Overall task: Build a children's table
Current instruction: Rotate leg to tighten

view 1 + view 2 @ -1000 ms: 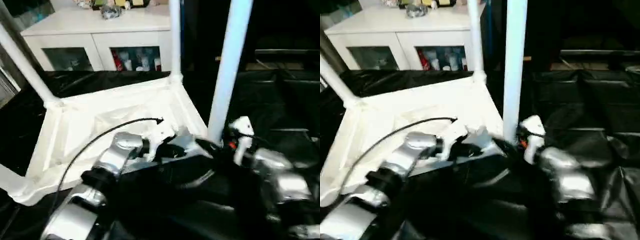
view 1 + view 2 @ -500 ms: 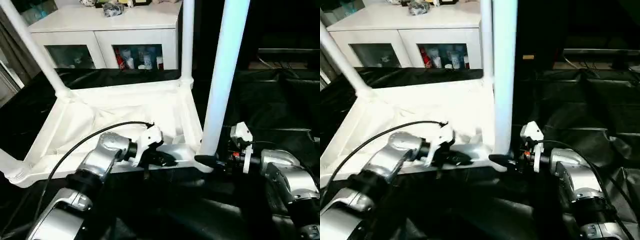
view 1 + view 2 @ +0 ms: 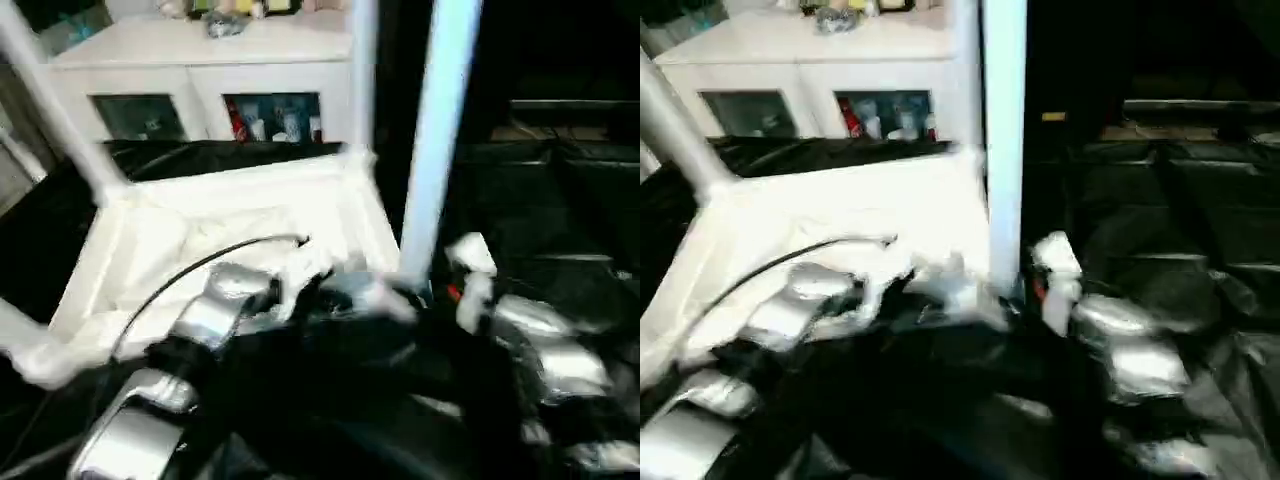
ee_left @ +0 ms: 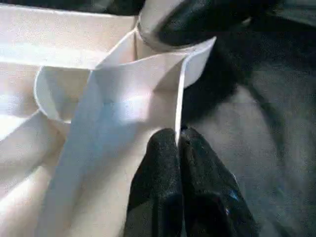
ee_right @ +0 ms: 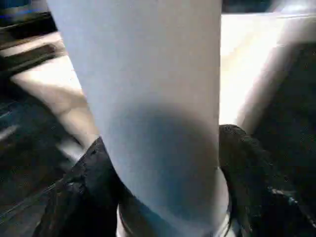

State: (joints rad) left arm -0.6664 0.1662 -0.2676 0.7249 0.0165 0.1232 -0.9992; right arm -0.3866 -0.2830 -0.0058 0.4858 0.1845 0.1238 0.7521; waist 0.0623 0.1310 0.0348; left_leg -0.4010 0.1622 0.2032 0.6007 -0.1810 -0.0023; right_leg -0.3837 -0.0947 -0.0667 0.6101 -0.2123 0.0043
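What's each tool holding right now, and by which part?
Left tool: pinches the thin side rim of the upside-down table top, near a corner socket. Right tool: fingers either side of the near leg, low by its socket; firm grip unclear.

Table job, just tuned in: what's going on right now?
The table top lies upside down on black sheeting, with legs standing up from its corner sockets. The left gripper is shut on the thin side rim of the top, close to the near right corner socket. The right gripper has a finger on each side of the near leg, low down by that socket. Whether that leg is fully seated can't be told.
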